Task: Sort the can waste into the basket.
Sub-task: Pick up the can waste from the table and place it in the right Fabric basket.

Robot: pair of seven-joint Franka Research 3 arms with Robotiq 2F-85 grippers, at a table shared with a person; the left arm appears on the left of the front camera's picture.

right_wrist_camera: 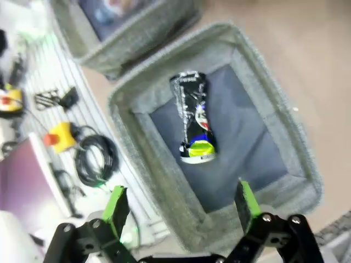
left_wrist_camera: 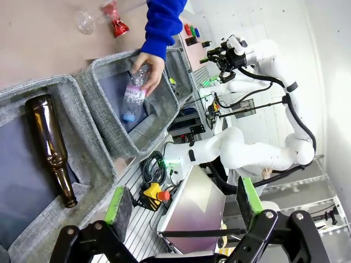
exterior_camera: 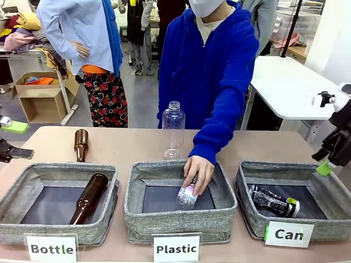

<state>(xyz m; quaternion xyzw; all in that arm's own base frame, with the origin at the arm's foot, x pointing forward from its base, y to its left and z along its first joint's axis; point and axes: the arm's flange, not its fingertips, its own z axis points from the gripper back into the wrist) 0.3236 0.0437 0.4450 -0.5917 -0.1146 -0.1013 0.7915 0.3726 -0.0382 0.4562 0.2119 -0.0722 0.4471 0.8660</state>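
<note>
Grey fabric with a dark floor and a white "Can" card: this basket [exterior_camera: 253, 219] sits at four o'clock in the front view. The black can [exterior_camera: 272, 201] lies on its side on the floor inside it.

Your right pincer [right_wrist_camera: 181, 204] hangs above that basket. Its jaws are wide apart, with nothing between the green pads, and it touches nothing. In its own view the black can lies at twelve o'clock, clear of both fingers. In the front view the right pincer stands at three o'clock, over the basket's right side.

Your left pincer [left_wrist_camera: 184, 203] is likewise spread and empty. In the front view it is at nine o'clock, off the table's [exterior_camera: 126, 145] edge.

Count:
- **Cans, two:** the black can is in the basket. The red can [left_wrist_camera: 116, 24] is on the bare table at eleven o'clock of the left wrist view, too small to judge further.
- **Baskets, three in a row:** Bottle basket [exterior_camera: 16, 192], Plastic basket [exterior_camera: 137, 211] and the basket marked "Can".
- **Brown glass bottles, two:** a brown bottle [exterior_camera: 81, 143] lies on the table. A lying brown bottle [exterior_camera: 90, 197] is in the Bottle basket.
- **Clear plastic bottles, two:** a standing clear bottle [exterior_camera: 173, 129] is at twelve o'clock. A labelled clear bottle [exterior_camera: 187, 196] is gripped by the person's hand [exterior_camera: 200, 171] inside the Plastic basket.
</note>
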